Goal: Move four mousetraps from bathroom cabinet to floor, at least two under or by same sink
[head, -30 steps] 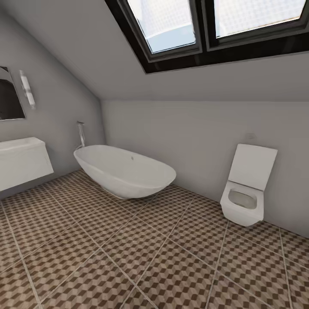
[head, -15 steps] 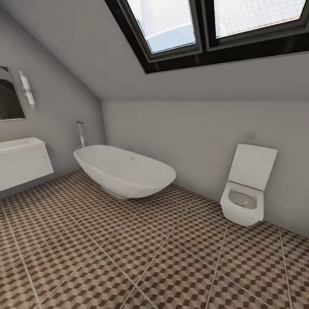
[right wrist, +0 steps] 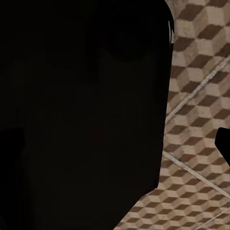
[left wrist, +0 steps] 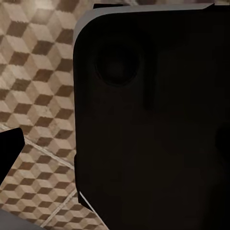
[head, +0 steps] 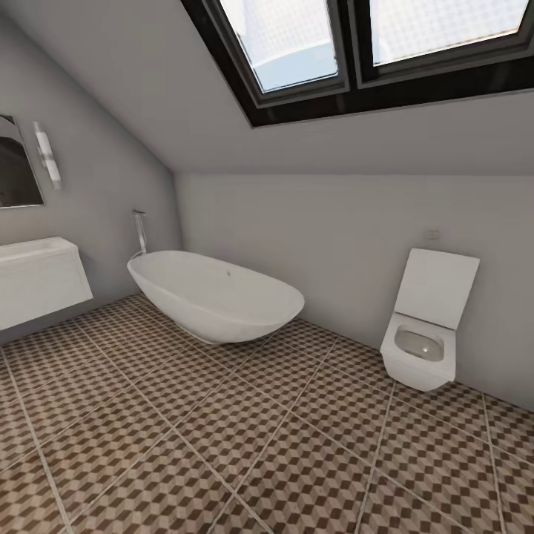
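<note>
While the head camera faces the far corner of the bathroom, no trap or cabinet is in its frame, so the task's things sit somewhere outside these views; location cannot be given.

Head view: floor [head: 245, 445] fills the lower half, cube-patterned tiles, pale grout. Sink [head: 33, 280] at 9 o'clock, white basin on a boxy white unit mounted against the left wall, floor showing beneath it. That gap under the unit looks like a usable drop spot for two traps. Tub [head: 215, 295] at about 8 o'clock from frame centre, oval, set in the corner with a tap [head: 139, 233] behind it. Toilet [head: 426, 330] at 3 o'clock, lid up against the back wall. Mirror [head: 16, 163] and lamp [head: 47, 154] above the sink. Skylight [head: 371, 44] at 12 o'clock in the sloped ceiling.

Wrist views: each is mostly blocked by a dark body close to the lens, tile pattern beyond it. Reads as arms tucked close and pointed down for travel. Finger state, either side: cannot tell.

Judgement: search or transit phase; nothing placed on the visible tiles. Next need is to turn until the cabinet comes into frame.
</note>
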Tool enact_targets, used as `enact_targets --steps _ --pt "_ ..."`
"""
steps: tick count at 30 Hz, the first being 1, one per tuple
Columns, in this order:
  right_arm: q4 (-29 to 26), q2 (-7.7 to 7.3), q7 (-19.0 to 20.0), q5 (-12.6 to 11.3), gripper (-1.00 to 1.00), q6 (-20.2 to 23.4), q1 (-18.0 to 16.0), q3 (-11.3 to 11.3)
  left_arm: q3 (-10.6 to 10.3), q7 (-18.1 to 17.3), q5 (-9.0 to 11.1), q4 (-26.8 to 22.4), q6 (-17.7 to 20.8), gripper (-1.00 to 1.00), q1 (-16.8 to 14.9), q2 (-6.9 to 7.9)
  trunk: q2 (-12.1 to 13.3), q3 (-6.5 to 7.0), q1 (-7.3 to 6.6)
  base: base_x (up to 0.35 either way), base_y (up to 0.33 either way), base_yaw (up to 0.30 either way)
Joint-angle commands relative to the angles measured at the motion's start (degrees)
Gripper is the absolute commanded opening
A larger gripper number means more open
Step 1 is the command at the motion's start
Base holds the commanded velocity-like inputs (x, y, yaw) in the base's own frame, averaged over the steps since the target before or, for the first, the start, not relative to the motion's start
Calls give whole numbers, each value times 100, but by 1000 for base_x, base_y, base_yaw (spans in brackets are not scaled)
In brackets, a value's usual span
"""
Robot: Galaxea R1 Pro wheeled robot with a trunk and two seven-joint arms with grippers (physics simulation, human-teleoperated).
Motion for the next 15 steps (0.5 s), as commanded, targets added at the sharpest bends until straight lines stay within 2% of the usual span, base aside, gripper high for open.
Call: enact_targets --steps 1,7,15 --pt "0 0 0 4 100 -3 -1 2 4 -1 10 -2 -9 100 0 0 -2 -4 0 0 0 0" --pt "0 6 -34 -19 100 -81 -1 -14 5 -1 13 -4 -11 100 0 0 -2 7 0 0 0 -91" --pt "0 7 -56 -39 100 -117 -1 -33 0 -1 13 -4 -12 100 0 0 -2 35 0 0 0 -217"
